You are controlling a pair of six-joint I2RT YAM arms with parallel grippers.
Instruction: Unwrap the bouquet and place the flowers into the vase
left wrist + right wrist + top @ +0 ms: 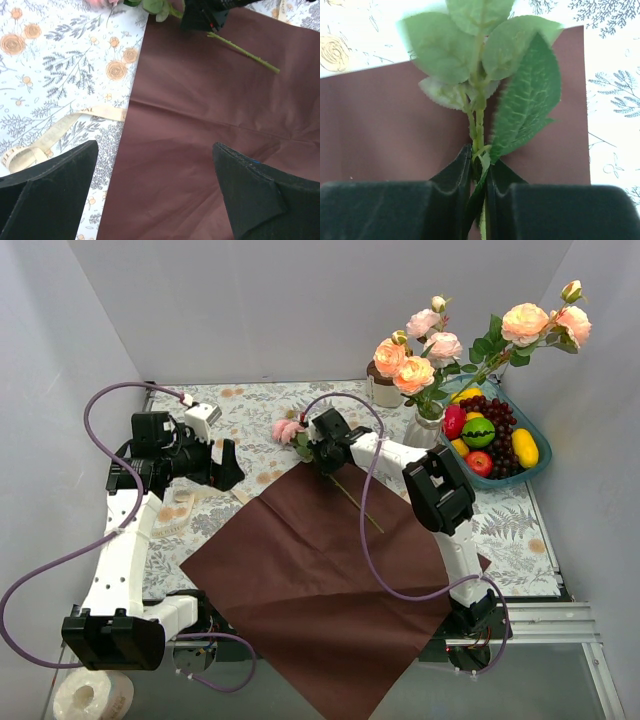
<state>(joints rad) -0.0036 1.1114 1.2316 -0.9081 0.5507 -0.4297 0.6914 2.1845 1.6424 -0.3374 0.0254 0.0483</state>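
One stem [478,122] is pinched in the right gripper [479,167], leaves [525,100] just ahead; so thin a hold may let it swivel; the left gripper [155,150] hangs spread.

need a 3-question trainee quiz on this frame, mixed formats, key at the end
1. True or false: the left gripper is shut on the ribbon.
2. The right gripper is: A wide open; B closed on the rose stem; C closed on nothing.
3. Short answer: where do the other roses stand?
Key: 1 false, it is open and the ribbon lies on the tablecloth; 2 B; 3 in the vase.
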